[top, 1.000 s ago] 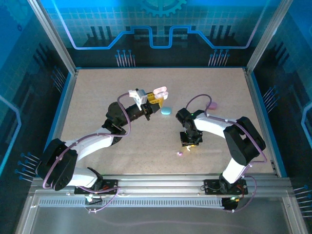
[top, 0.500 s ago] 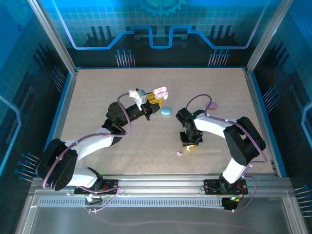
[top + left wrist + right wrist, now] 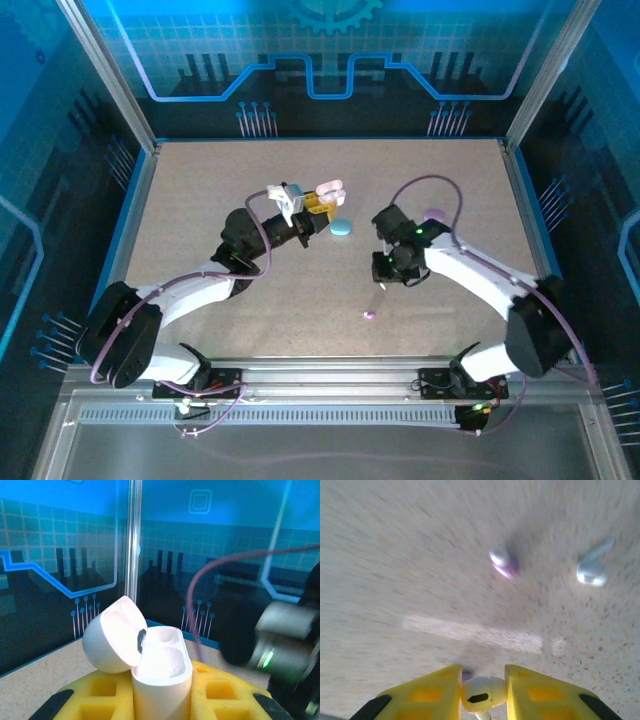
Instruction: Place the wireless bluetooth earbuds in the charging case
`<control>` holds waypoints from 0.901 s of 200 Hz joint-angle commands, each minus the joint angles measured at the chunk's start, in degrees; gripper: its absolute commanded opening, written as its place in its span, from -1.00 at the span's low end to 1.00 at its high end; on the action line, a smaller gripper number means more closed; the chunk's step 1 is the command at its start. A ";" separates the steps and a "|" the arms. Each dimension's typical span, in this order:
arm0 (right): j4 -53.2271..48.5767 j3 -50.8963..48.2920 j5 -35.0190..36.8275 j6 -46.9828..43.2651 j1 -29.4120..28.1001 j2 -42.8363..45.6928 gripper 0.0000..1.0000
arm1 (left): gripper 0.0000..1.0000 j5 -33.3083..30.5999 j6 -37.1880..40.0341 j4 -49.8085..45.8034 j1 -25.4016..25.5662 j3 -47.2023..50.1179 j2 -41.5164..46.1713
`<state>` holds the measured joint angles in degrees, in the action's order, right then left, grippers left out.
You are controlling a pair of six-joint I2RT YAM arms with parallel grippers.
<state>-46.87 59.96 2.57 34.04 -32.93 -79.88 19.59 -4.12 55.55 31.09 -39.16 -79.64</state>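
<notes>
The right tool (image 3: 384, 272) had lifted and shifted toward the far side since a second earlier, its arm swinging out to the right; the left tool (image 3: 318, 203) had barely moved. Bare tabletop (image 3: 200, 190) lay open at far left and along the near edge, bounded by a blue rim and metal frame posts (image 3: 108, 75). The left tool was clamped on the white charging case (image 3: 161, 672), upright, its lid (image 3: 111, 641) hinged open, left of centre. A light blue case (image 3: 341, 228) sat just beside it, and a pink case (image 3: 436, 214) lay to the right. The right tool pinched a white earbud (image 3: 481, 696) between yellow fingers (image 3: 427, 695). Beyond it, blurred, a purple earbud (image 3: 502, 564) and a second white earbud (image 3: 592, 571) lay apart on the tabletop
</notes>
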 commanded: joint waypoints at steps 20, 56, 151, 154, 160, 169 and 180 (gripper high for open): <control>7.73 9.11 1.39 0.06 0.85 10.83 -0.42 | -0.62 -7.21 -0.76 0.36 2.60 -2.91 -3.54; 20.55 9.47 -0.12 1.77 0.69 15.16 -0.42 | -0.60 -9.61 -2.23 3.65 5.45 -4.07 -6.54; 29.37 9.56 -1.34 3.30 -1.95 13.28 -0.41 | -0.58 -14.93 2.77 8.88 10.35 -4.44 -9.11; 29.42 9.56 -1.29 3.27 -1.96 13.19 -0.41 | -0.58 -14.93 2.80 9.11 10.31 -4.37 -9.12; 29.47 9.60 -1.23 3.31 -2.05 13.09 -0.41 | -0.58 -14.97 2.88 9.45 10.46 -4.36 -9.16; 29.72 9.56 -1.08 3.40 -2.14 12.84 -0.41 | -0.58 -15.02 3.23 9.70 10.73 -4.37 -9.22; 30.25 9.47 -1.01 3.39 -2.26 12.65 -0.41 | -0.58 -15.02 3.72 10.04 11.06 -4.39 -9.29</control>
<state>-19.92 69.12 0.89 36.67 -34.13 -66.78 5.89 -2.61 61.08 41.23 -41.93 -88.18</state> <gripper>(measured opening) 0.296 0.218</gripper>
